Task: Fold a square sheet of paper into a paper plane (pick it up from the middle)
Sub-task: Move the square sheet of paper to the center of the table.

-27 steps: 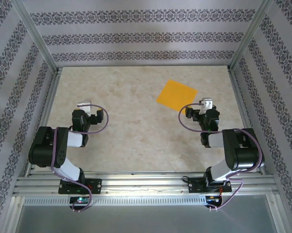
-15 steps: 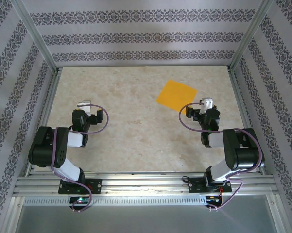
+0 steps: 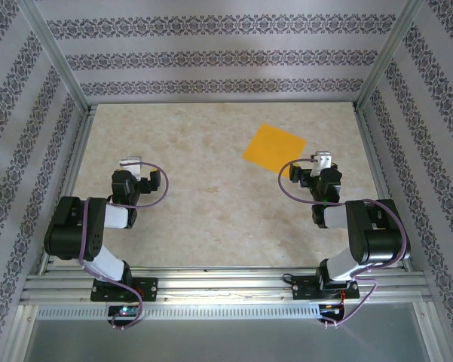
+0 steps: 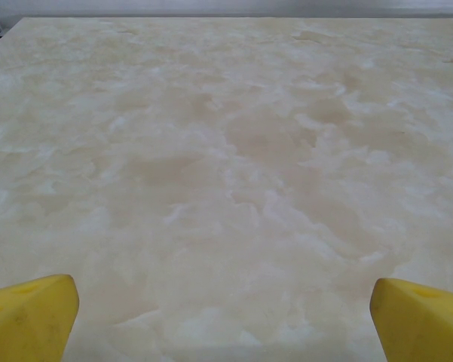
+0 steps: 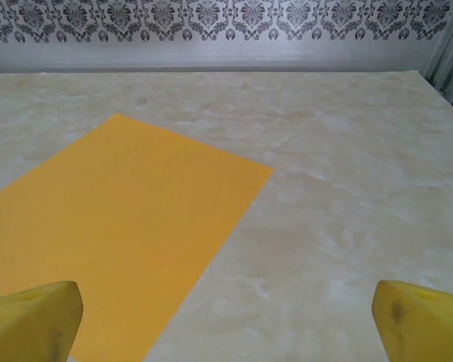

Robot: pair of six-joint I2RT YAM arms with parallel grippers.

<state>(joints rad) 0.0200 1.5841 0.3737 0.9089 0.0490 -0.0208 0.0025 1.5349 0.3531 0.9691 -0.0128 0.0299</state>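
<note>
Item 1: square sheet of paper (image 3: 274,147). Flat, 0 folds, right of centre on table (image 3: 196,219), just ahead of my R pincer (image 5: 226,320); R prob. best placed for the mid-sheet pick.
Item 2: R pincer. Jaws wide, empty.
Item 3: L pincer (image 4: 226,320). Jaws wide, empty, over bare tabletop, well apart from sheet.

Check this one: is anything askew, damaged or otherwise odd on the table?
Nothing stands out. The sheet lies flat and uncreased on the table, right of centre, turned cornerwise to the table's edges, just ahead of the right gripper. That gripper and the left gripper are both open and empty.
</note>
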